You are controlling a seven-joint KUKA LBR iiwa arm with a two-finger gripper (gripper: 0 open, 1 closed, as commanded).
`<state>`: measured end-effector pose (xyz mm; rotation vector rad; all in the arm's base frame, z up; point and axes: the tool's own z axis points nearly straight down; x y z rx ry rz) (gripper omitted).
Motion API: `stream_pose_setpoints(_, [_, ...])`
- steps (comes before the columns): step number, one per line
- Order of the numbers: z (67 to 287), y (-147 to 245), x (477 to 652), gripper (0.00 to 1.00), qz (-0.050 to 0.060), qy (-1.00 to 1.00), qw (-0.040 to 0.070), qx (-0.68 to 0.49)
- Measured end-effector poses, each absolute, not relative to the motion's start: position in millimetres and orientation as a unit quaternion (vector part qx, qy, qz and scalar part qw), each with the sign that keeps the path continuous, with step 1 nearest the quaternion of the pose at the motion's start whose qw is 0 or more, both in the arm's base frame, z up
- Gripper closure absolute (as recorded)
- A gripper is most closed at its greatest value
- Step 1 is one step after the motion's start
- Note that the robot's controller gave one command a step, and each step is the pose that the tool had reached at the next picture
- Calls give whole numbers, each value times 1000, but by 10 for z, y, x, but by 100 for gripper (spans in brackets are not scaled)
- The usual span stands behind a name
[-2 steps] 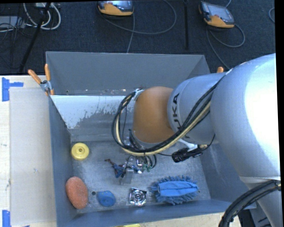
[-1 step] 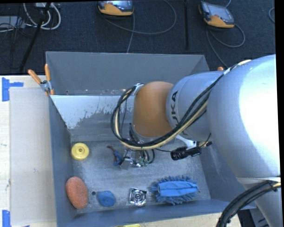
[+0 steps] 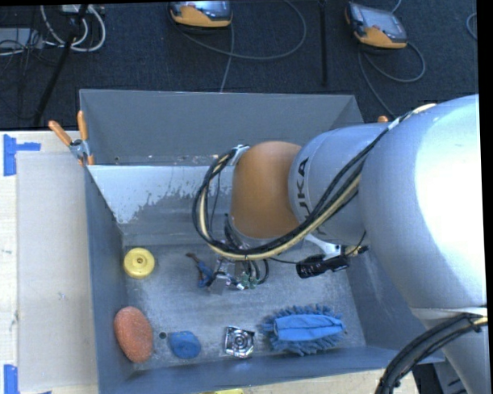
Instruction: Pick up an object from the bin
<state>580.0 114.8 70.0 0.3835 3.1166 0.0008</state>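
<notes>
Grey bin (image 3: 148,139) floor — gripper (image 3: 225,275) mid-bin, opening unclear — shiny metal piece (image 3: 239,341) nearby, apart.

Grey bin (image 3: 220,124) w/ yellow disc (image 3: 139,263), orange-brown oval (image 3: 133,333), blue lump (image 3: 185,344), silver clip (image 3: 239,341), blue fringed mitt (image 3: 303,327).

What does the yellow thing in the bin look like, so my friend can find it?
Look at the left side of the grey metal bin. Farther back than the orange-brown oval lump lies a round yellow disc, alone. It is the only yellow piece lying there.
</notes>
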Motion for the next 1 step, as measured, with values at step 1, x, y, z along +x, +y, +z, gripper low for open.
stream_pose_setpoints(1, [727, 1146, 5792, 100, 0, 992, 0, 122])
